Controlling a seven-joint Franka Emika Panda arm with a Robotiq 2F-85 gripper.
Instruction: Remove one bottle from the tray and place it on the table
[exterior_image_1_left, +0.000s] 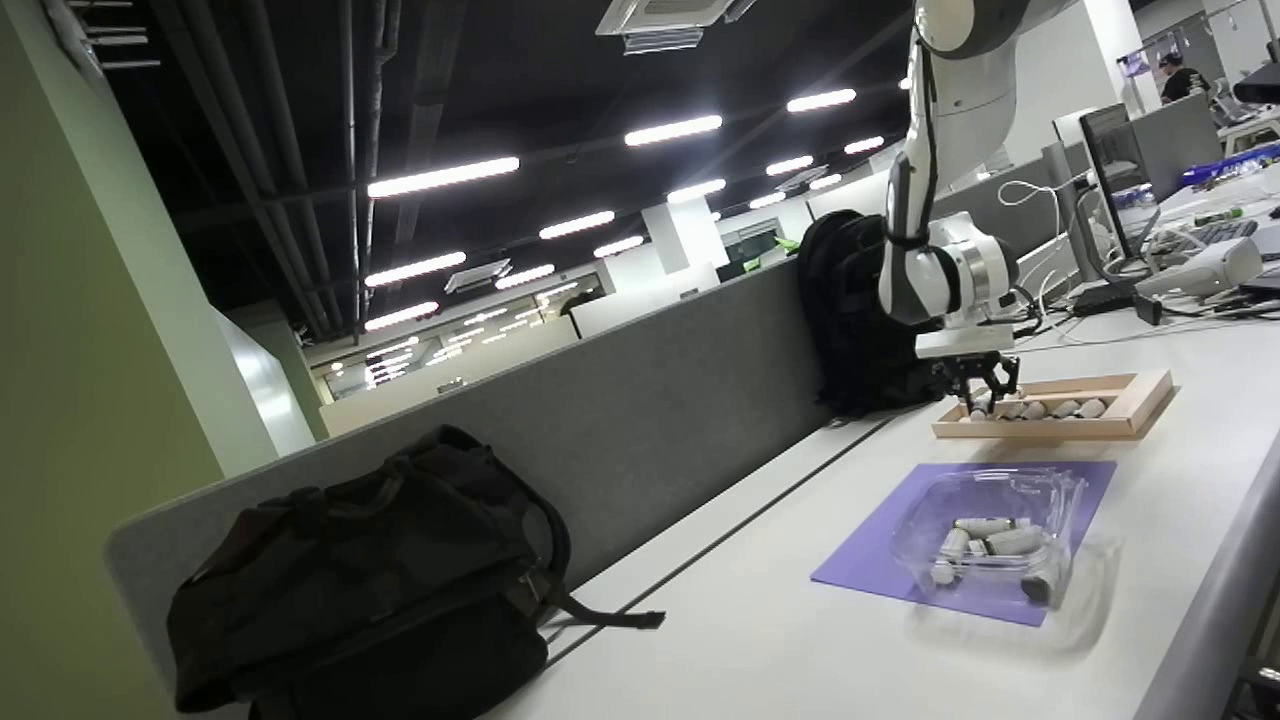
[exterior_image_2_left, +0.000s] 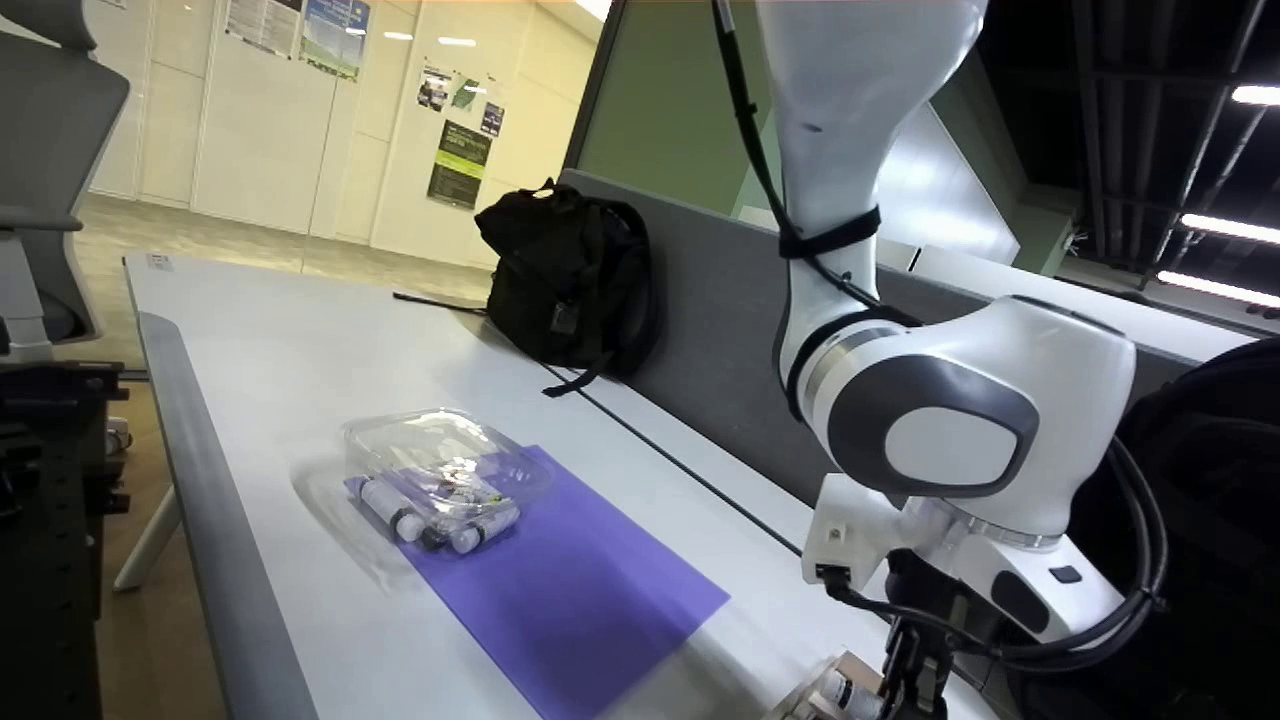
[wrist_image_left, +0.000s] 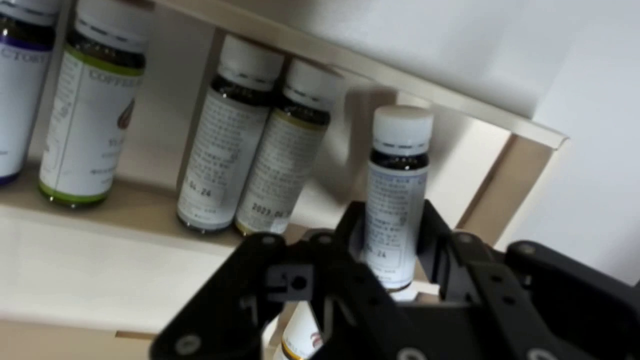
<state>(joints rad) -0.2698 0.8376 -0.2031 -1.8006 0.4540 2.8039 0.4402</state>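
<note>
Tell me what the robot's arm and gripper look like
The arm is white with rounded segments, a dark grey joint cover and a black cable strapped along it. The gripper is black, with jointed links and round bolt heads.

Both tilted exterior views look along the table (exterior_image_1_left: 750, 620), the wrist's closely at bottles (wrist_image_left: 227, 155).

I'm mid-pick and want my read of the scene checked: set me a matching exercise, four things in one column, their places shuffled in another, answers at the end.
Things
1. White-capped, blue-trimmed cylindrical bottle
2. Shallow rectangular wood-coloured tray
3. Clear plastic container
4. Black fabric backpack with a trailing strap

Places
A. On a flat purple sheet
B. Against the upright grey partition
C. Gripped in the black two-fingered hand
D. On the long white table, beneath the hand

Pairs: 1-C, 2-D, 3-A, 4-B
</note>
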